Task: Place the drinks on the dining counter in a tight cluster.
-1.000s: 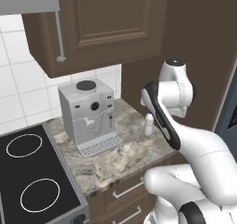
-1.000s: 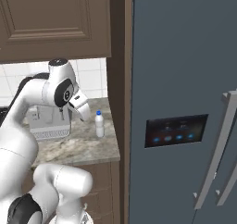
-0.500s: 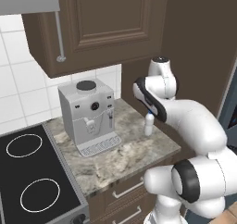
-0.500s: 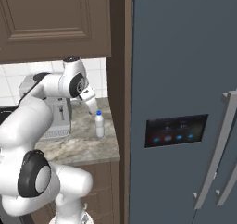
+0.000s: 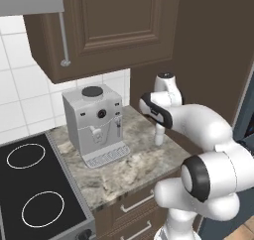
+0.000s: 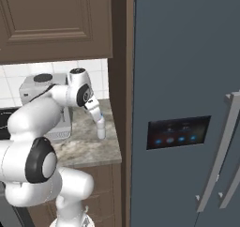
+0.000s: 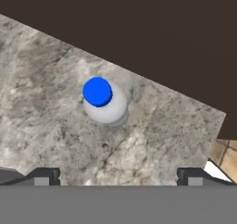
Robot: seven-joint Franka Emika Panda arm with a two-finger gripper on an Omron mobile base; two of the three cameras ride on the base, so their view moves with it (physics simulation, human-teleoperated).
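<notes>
A small white bottle (image 7: 105, 102) with a blue cap stands upright on the small marbled countertop (image 7: 55, 126), close to its right-hand end by the dark wall. My gripper (image 7: 118, 177) hangs above the bottle and looks down on it. Its fingertips (image 7: 44, 176) stand wide apart with nothing between them, so it is open. From the right base view the hand (image 6: 92, 104) sits just over the bottle (image 6: 101, 130). In the left base view the arm covers the top of the bottle (image 5: 158, 135). The dining counter is out of view.
A silver coffee machine (image 5: 96, 122) stands on the same countertop (image 5: 124, 169), left of the bottle. A black cooktop (image 5: 30, 194) lies further left. Brown wall cabinets (image 5: 109, 26) hang overhead. A tall grey fridge (image 6: 187, 104) rises right of the counter.
The arm has swung forward and down toward the bottle, bringing the hand over it. The gripper stays open and the bottle has not moved.
</notes>
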